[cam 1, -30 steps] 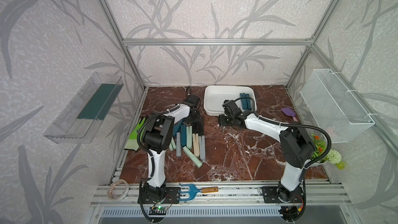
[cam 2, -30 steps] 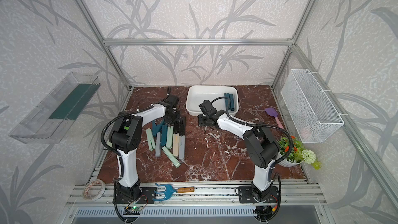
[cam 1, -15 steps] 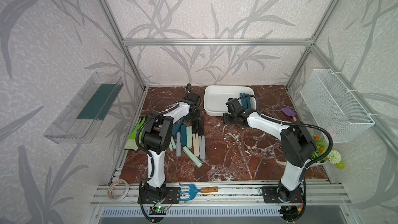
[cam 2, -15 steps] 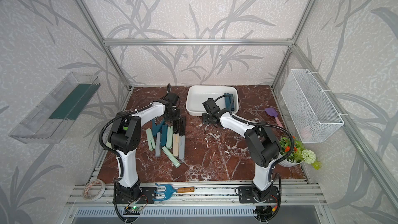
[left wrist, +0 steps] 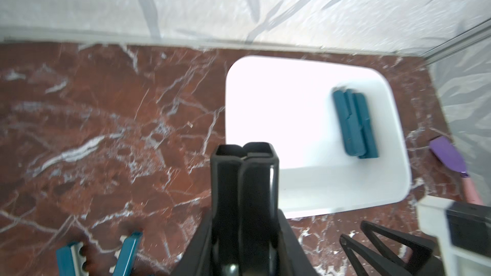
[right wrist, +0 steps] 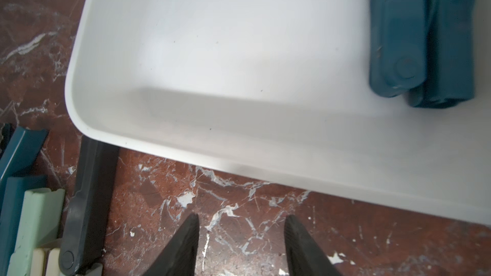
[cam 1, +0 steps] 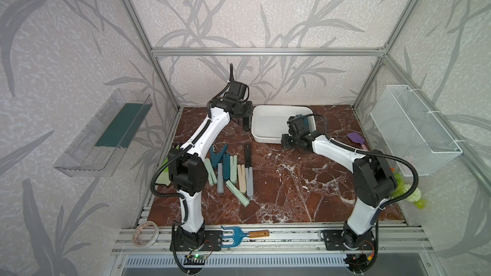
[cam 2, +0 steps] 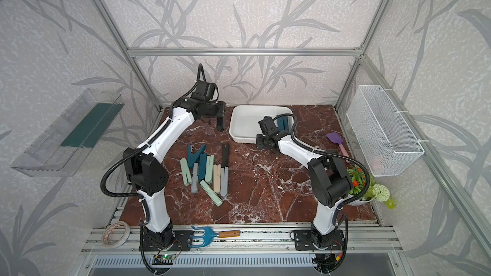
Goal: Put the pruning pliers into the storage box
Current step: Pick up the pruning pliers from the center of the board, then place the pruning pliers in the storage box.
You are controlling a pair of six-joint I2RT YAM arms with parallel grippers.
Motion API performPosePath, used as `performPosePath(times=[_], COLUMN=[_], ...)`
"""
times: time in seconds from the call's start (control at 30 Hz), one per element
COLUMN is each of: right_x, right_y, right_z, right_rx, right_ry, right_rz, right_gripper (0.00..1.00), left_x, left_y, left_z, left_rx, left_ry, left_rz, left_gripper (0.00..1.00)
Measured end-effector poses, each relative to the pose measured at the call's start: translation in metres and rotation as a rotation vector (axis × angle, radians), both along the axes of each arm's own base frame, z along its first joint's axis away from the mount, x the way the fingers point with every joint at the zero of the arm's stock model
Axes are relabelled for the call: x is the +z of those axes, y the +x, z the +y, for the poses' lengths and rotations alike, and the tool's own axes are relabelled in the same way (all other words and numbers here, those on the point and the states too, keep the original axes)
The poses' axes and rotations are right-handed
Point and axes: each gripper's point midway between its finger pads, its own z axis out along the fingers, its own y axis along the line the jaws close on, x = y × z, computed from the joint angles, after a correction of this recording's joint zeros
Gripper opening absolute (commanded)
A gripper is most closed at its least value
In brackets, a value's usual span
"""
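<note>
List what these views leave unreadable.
- Teal pliers in the storage box: the right arm's wrist covers part in both top views; the right wrist view's edge crops them.
- Jaws of the left gripper: hidden under the held black pliers in the blurred left wrist view.

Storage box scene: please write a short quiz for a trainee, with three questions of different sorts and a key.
1. True or false: teal pliers lie in the box.
2. What does the left gripper hold?
A. black pliers
B. mint pliers
C. the rake
3. Fill in the missing word: the right gripper is ____ and holds nothing.

Key: 1 true; 2 A; 3 open.
</note>
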Motion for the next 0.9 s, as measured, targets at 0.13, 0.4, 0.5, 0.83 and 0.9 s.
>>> performPosePath(times=[0.13,0.4,0.5,0.83,0.9], right_x=[0.021,0.042,0.022,-0.020,-0.019], right_y=[0.015,0.059,0.068,0.078,0.079], right_z=[-0.039,-0.109,-0.120,-0.120,-0.119], right_rx=[-0.067,-0.195,-0.206,-0.182,-0.178], right_ry=[-0.018,-0.081,-0.106,-0.119,-0.112], right_rz=[-0.028,-0.060,-0.026,0.051,0.046], right_gripper=[0.55,0.55,0.55,0.55,0.55], left_x=[0.020,-0.052,-0.086,-0.137,-0.142], left_y=[0.016,0.060,0.067,0.076,0.080], left_z=[-0.038,-0.099,-0.106,-0.107,-0.105], left_rx=[-0.081,-0.166,-0.170,-0.149,-0.138], left_ry=[-0.025,-0.034,-0.018,0.018,0.026], left_rz=[-0.059,-0.003,0.035,0.086,0.080], left_gripper=[0.27,0.29,0.29,0.30,0.30])
